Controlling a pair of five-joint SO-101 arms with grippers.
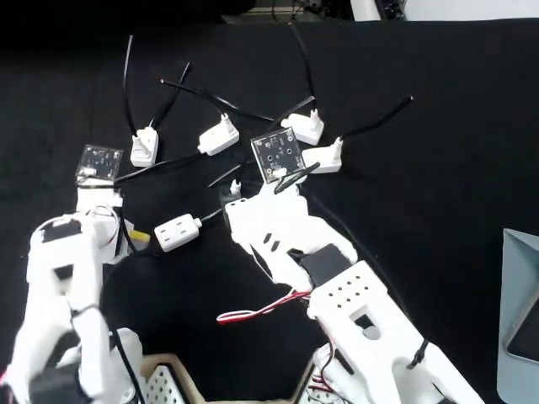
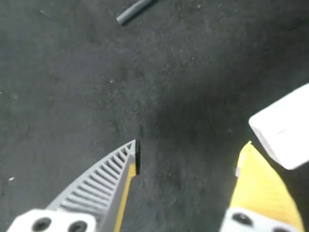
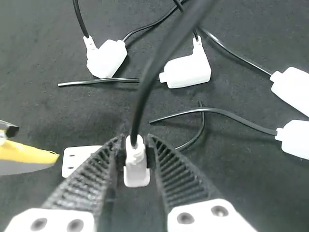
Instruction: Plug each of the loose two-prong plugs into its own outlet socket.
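The right gripper (image 3: pixel 133 141) pinches 1 white plug (image 3: pixel 135 170) between its 2 fingers, mid-table (image 1: pixel 455 185), with a white socket block (image 3: pixel 79 159) just left. The left gripper (image 2: pixel 190 150) gapes wide, empty.

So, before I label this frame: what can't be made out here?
Right wrist view: prongs of the small white plastic plug, hidden inside the right hand.
Left wrist view: white plastic socket block, cut off by the edge; slots unseen.
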